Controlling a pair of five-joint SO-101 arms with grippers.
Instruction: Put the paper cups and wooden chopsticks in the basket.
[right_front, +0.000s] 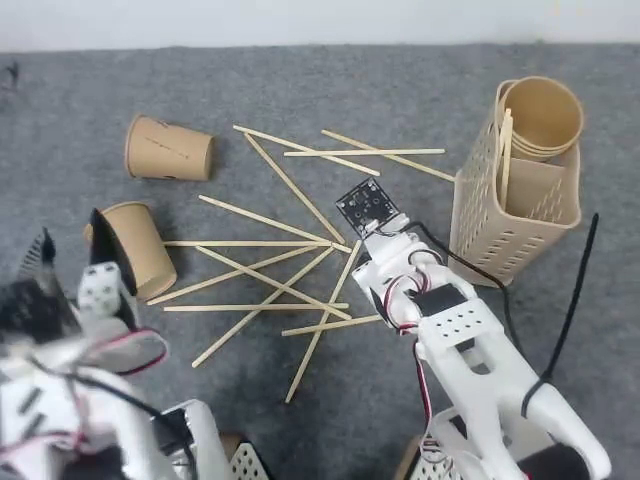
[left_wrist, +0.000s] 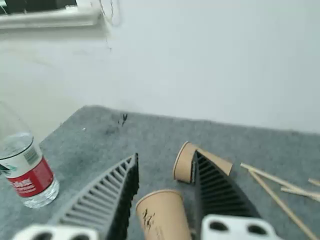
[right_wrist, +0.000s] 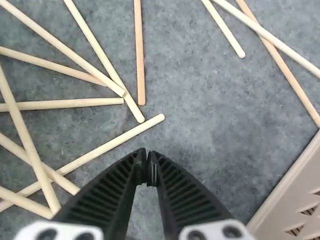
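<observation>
Two paper cups lie on their sides on the grey carpet: one far left (right_front: 168, 150) (left_wrist: 192, 162), and a nearer one (right_front: 138, 250) (left_wrist: 161, 216). My left gripper (right_front: 72, 240) (left_wrist: 165, 165) is open, and the nearer cup lies below and ahead of its black fingers (left_wrist: 112, 197). Several wooden chopsticks (right_front: 270, 270) (right_wrist: 100, 150) are scattered across the middle of the carpet. My right gripper (right_wrist: 147, 154) is shut on nothing and hangs just above the carpet among the chopsticks, beside the basket (right_front: 515, 205) (right_wrist: 295, 205). The basket holds stacked cups (right_front: 540, 118) and a few chopsticks (right_front: 505, 150).
A clear plastic bottle (left_wrist: 22, 170) with a red label stands on the carpet off to the left arm's side. A white wall borders the carpet at the back. A black cable (right_front: 575, 290) runs beside the basket.
</observation>
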